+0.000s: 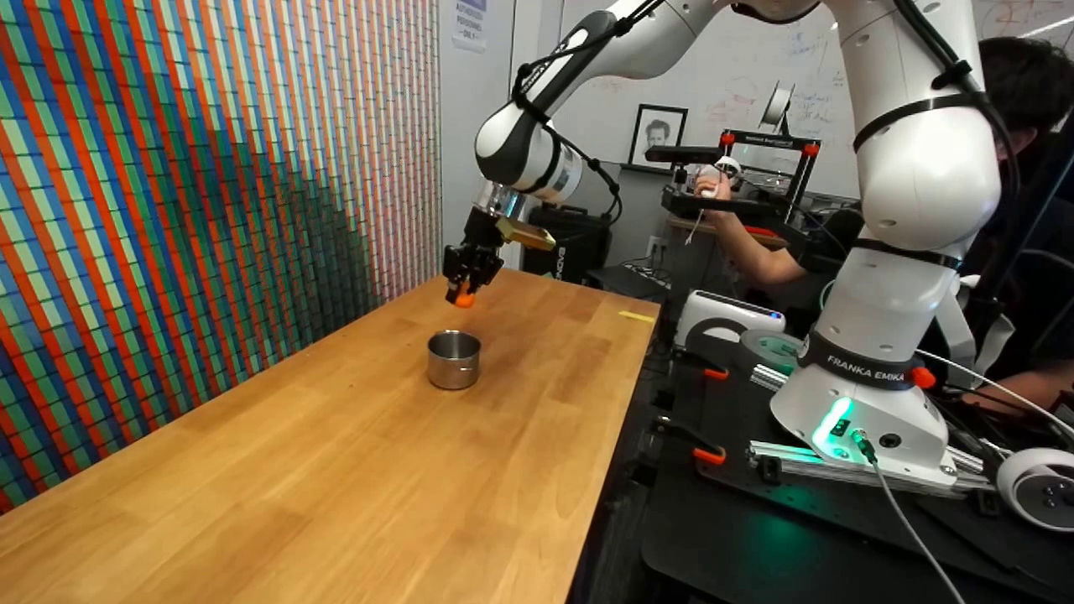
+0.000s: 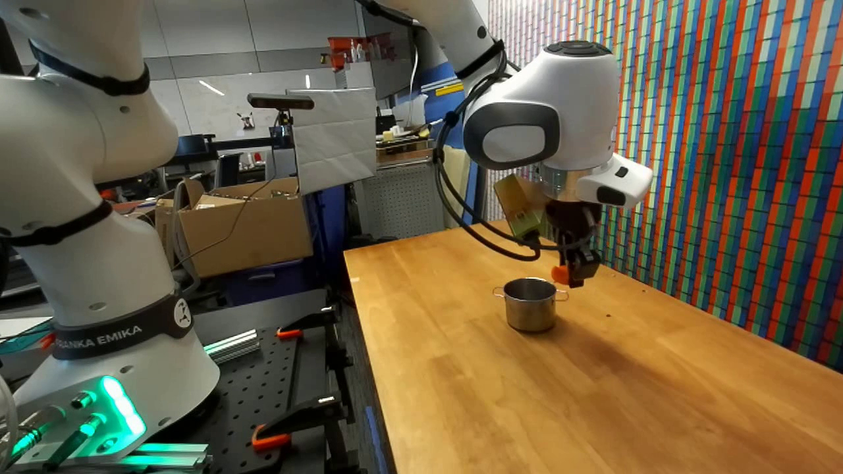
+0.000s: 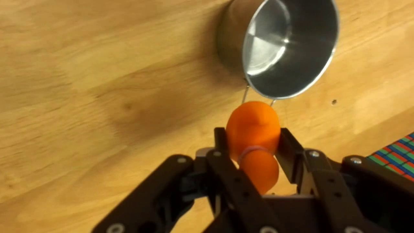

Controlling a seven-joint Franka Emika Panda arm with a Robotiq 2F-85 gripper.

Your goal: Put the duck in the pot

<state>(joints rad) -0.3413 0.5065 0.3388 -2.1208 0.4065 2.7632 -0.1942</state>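
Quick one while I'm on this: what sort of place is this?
Likely a robotics lab or workshop: an exterior view shows what looks like a 3D printer, a whiteboard with writing, and a robot arm.

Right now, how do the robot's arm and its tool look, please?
The arm is white and rounded, with black cables running along it. A dark band low down reads FRANKA EMIKA; a green light glows beneath. The tool is black, with two narrow fingers and silvery screws.
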